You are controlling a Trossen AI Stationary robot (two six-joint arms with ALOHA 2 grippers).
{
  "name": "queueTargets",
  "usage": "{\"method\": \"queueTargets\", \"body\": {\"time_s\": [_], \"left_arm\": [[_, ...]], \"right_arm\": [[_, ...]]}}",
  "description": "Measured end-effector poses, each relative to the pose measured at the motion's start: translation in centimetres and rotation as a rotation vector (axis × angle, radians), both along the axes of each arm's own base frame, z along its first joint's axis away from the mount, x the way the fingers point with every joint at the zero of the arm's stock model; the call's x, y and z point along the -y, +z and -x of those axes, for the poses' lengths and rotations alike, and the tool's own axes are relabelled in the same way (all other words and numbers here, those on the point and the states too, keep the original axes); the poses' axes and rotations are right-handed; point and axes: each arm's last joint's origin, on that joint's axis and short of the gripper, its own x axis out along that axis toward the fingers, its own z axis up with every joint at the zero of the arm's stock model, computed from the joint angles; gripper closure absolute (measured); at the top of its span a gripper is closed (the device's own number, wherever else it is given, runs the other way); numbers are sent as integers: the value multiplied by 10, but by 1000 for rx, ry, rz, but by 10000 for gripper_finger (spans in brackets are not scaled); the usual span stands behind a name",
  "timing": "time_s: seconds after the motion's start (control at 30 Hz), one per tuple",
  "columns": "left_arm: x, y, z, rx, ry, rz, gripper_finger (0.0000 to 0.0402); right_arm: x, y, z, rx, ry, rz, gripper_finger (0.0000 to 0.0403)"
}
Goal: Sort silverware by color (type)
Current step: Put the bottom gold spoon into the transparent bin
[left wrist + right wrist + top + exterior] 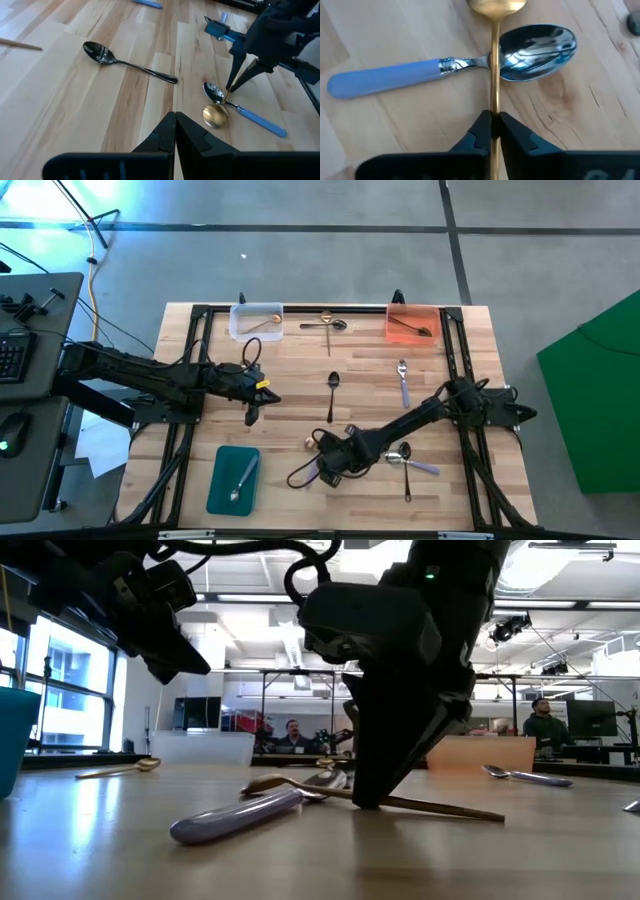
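right gripper [491, 120] clamped on the thin handle of a gold spoon [494, 60], low on the table's near middle part. the gold spoon lies crossed over a silver spoon with a pale lilac handle [470, 65], its stem passing over the neck just beside the silver bowl; the two touch. in the low view both still rest on the wooden table [300, 380]. the pinch sits on the stem behind the crossing, so a straight vertical lift should free the gold spoon without dragging its neighbour; a sideways pull would likely sweep the silver one along. the narrow stem may pivot between the fingers, so a slow rise and level carry seem advisable. the likely goal is the clear tray [255, 320] at the far edge, which already holds a gold spoon; an orange tray [412, 324] holds a black one, a teal tray [233, 478] a silver one. left gripper [251, 416] hovers shut and empty near mid-table, beside a loose black spoon [332, 392].
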Motion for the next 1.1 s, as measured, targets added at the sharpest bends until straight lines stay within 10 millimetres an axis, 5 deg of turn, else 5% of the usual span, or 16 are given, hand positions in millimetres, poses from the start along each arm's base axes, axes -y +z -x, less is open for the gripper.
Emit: {"method": "queueTargets", "body": {"time_s": [0.27,0.63,1.1], "left_arm": [[-4,15,2,118,102,-29,401],[-11,42,19,296,152,69,401],[-16,82,42,646,272,235,398]], "right_arm": [[15,24,12,-109,76,-32,397],[41,92,7,133,65,-93,400],[136,187,-6,661,-92,111,402]]}}
